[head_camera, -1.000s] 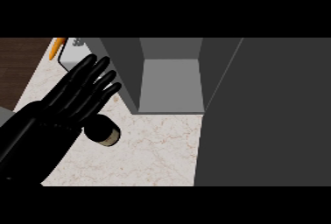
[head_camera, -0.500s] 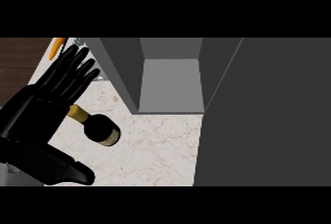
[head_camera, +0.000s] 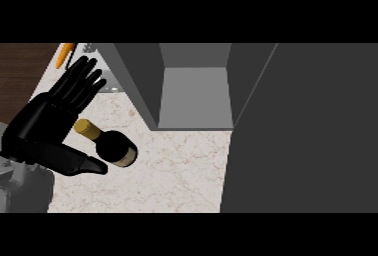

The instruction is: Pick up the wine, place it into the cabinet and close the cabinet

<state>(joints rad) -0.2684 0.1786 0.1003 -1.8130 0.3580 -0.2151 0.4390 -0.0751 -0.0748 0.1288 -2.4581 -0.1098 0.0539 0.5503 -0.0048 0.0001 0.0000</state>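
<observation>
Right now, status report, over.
Left hand open beside wine, fingers straight. Right hand not in view. Cabinet open, nothing between it and wine.

We note a pale beige, brown-veined stone counter top [head_camera: 170, 175] across the lower middle of the view. Along its left side runs a dark brown wooden strip [head_camera: 22, 70]. At the upper left lies a slender orange object [head_camera: 65, 54], tilted, with a small grey item [head_camera: 88, 48] just beside it, too small to identify
</observation>
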